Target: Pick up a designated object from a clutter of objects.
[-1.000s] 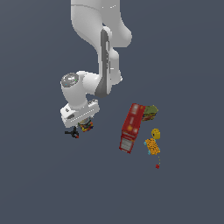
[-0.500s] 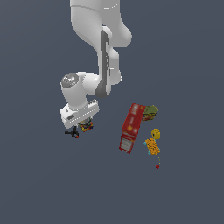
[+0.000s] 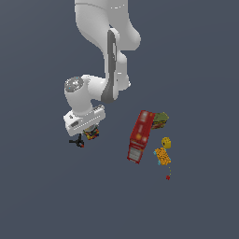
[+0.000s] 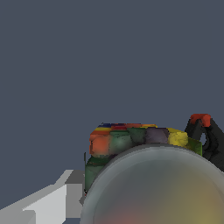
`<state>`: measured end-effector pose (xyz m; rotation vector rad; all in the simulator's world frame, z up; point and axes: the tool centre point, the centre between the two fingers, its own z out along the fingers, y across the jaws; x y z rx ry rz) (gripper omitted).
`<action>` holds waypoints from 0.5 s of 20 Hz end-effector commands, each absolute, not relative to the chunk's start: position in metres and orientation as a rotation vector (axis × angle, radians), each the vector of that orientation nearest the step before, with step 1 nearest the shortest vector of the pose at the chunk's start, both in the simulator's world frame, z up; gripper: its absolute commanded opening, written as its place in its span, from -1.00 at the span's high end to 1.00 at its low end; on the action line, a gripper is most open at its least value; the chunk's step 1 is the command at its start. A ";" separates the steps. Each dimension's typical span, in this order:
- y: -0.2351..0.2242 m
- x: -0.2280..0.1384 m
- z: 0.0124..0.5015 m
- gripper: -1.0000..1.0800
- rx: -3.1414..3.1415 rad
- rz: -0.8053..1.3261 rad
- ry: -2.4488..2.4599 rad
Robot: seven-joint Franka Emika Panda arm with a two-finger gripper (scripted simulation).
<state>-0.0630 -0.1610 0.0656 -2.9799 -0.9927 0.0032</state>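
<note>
End effector (image 3: 89,132) sits down over the small cube (image 3: 91,134), grip state unclear; the black clamp (image 3: 77,142) lies just beside it, the long red box (image 3: 141,135) well right.

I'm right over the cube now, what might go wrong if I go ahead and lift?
1. The black clamp sits right beside the cube; it may get nudged or dragged.
2. The tool hides most of the cube in the exterior view, and only one finger shows in the wrist view, so I cannot confirm the grip; the cube might slip.
</note>
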 end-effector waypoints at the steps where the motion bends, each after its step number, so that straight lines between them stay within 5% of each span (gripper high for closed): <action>1: -0.163 -0.062 0.075 1.00 -2.982 -0.002 -0.993; 10: -0.173 -0.066 0.131 1.00 -2.981 -0.002 -0.994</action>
